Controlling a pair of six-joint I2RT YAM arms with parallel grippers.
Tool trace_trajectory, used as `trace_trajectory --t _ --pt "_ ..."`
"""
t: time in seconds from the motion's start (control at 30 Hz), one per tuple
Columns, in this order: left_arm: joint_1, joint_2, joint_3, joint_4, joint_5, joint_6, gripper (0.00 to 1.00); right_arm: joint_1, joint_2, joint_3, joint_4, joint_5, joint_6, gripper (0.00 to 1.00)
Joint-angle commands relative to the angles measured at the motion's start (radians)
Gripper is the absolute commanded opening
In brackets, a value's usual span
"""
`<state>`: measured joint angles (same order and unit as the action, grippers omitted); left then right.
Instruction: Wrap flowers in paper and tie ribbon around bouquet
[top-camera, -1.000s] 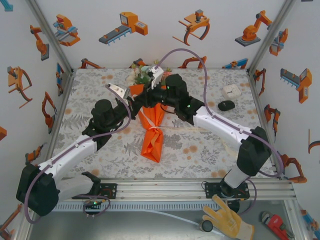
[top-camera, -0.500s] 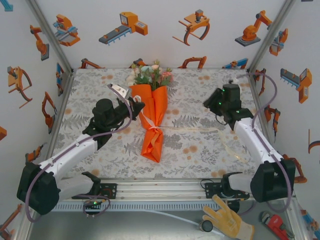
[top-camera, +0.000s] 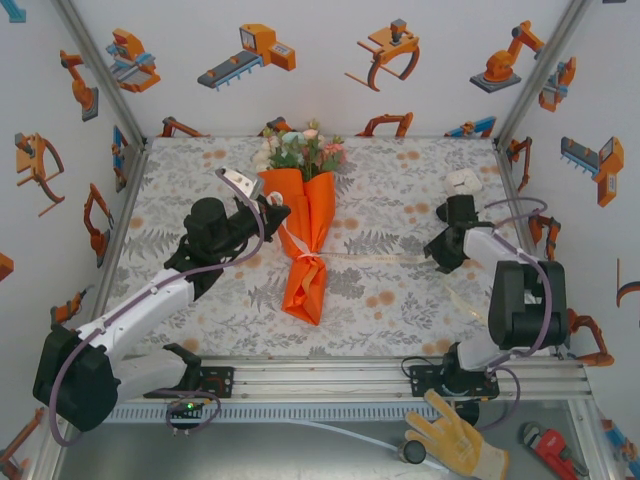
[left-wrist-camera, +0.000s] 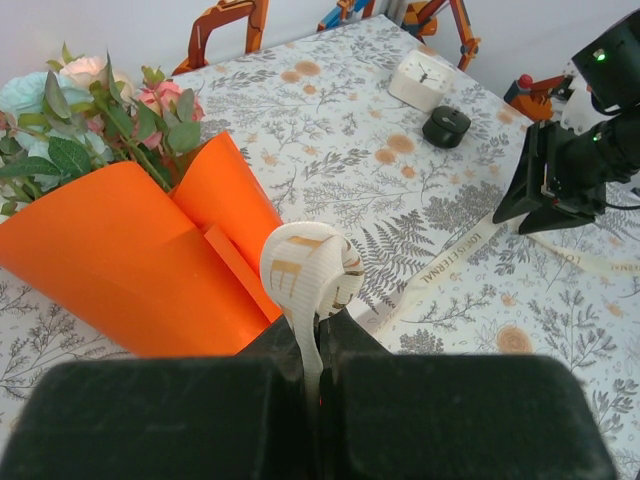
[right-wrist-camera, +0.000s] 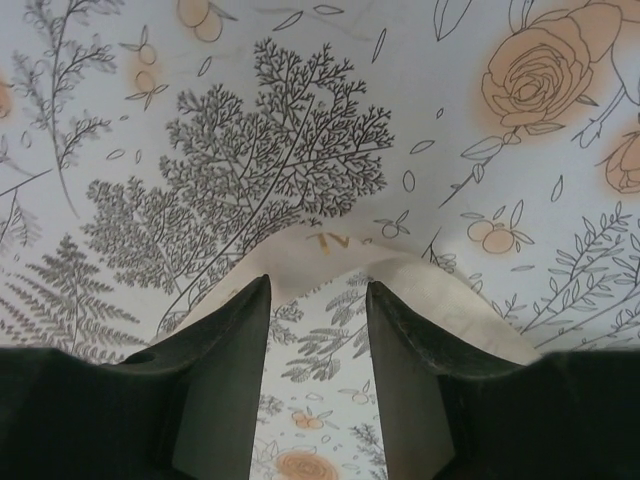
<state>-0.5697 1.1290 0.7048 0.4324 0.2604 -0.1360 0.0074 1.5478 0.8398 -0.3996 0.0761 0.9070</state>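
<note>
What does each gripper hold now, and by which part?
The left gripper pinches the narrow cream ribbon just below a curled loop. The right gripper stands open, clamping nothing; ribbon lies by its tips.

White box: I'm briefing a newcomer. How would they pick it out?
On the floral table, look to the far right corner. The white box sits there beside a black oval object; the box is white and square, the oval dark and rounded.

Bright, even light falls from above, leaving only soft, faint shadows on the counter (top-camera: 400, 300) beside the bouquet (top-camera: 315, 215). The overhead view is sharp. Up close, the left fingers (left-wrist-camera: 180, 420) blur into a dark mass; the right fingers (right-wrist-camera: 215, 380) look slightly soft, the print beyond crisp.
</note>
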Motion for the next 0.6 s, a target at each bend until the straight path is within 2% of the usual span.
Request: trace_trajectory --t 0.0,0.17,0.2,0.3,0.4,0.47,0.57 --pt "-0.002 -0.020 0.022 0.003 0.020 0.031 0.00 -0.007 0.036 0.041 0.060 0.002 0.024 0.41" --pt "-0.002 -0.011 0.019 0.005 0.022 0.029 0.00 -0.007 0.070 0.059 0.091 -0.013 0.015 0.35" --pt "-0.002 -0.011 0.020 0.009 0.023 0.027 0.00 -0.006 0.069 0.060 0.093 -0.004 0.006 0.29" --pt "-0.002 -0.012 0.023 0.006 0.034 0.027 0.00 -0.006 0.046 0.061 0.119 -0.027 -0.021 0.00" --pt "-0.002 -0.008 0.031 -0.002 0.091 0.052 0.00 0.034 -0.020 0.107 0.164 -0.133 -0.058 0.00" --pt "-0.002 0.002 0.044 -0.021 0.122 0.066 0.00 0.095 -0.046 0.164 0.213 -0.274 -0.083 0.00" --pt "-0.002 0.018 0.043 -0.014 0.119 0.068 0.00 0.265 -0.013 0.358 0.136 -0.340 -0.106 0.00"
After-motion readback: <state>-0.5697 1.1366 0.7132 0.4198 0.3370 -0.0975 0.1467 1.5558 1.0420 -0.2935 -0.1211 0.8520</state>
